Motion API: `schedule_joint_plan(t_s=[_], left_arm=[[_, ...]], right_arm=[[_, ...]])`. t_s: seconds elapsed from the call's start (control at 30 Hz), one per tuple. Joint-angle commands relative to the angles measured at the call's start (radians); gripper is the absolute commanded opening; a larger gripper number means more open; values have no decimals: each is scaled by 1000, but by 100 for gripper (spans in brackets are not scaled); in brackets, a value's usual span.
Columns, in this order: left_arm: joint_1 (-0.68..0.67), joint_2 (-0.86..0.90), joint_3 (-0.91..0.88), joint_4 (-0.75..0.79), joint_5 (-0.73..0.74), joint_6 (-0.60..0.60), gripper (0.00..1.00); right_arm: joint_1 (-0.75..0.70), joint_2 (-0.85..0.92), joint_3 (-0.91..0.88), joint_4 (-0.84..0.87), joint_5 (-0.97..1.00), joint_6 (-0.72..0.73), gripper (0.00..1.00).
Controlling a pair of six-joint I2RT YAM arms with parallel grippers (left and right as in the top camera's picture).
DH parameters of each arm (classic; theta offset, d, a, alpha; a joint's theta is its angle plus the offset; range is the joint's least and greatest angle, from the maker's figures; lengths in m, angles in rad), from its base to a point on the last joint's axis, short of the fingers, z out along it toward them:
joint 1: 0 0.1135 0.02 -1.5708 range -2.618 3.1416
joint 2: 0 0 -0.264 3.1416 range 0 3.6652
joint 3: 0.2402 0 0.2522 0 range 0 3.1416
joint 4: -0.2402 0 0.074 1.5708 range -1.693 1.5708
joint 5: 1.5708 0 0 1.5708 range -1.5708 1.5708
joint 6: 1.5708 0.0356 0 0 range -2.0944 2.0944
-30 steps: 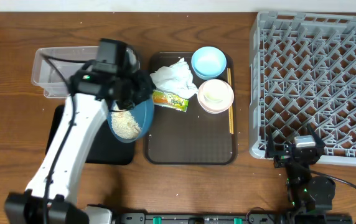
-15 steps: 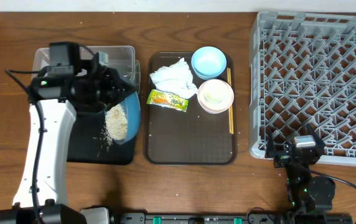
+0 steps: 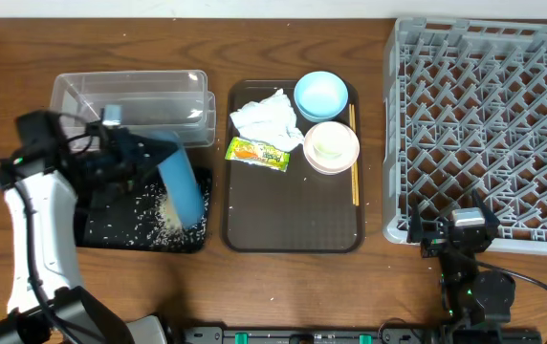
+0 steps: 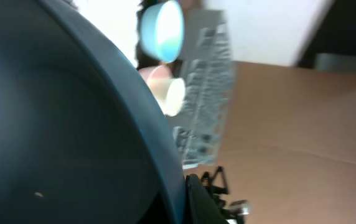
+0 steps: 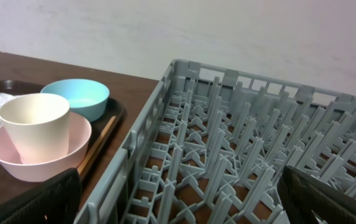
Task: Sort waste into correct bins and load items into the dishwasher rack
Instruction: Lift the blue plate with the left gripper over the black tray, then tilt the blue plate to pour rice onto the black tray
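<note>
Dark-blue plate [image 3: 180, 182] tipped on edge over the black tray [image 3: 101, 237]
Your left gripper [image 3: 149, 158] is clamped on its rim, rice [image 3: 168, 216] spilling below. The plate looks stiff, slick and breakable, so grip the rim firmly. Your right gripper [image 5: 178, 196] rests spread apart.

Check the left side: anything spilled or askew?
Rice grains lie scattered across the black tray, below the dark-blue plate, which the left end effector holds tipped almost on edge. Probably deliberate dumping, not an accident.
</note>
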Motion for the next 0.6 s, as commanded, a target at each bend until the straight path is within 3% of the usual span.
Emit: schedule_joint_plan(t_s=[0.0, 0.13, 0.57], left_arm=[[76, -14, -25, 0, 211, 108, 6], [154, -14, -65, -1, 312, 136, 6], [356, -14, -111, -34, 312, 140, 6]], right_arm=[[-7, -6, -1, -4, 3, -7, 99], [-7, -6, -1, -4, 3, -7, 99], [-8, -6, -1, -4, 3, -7, 99]])
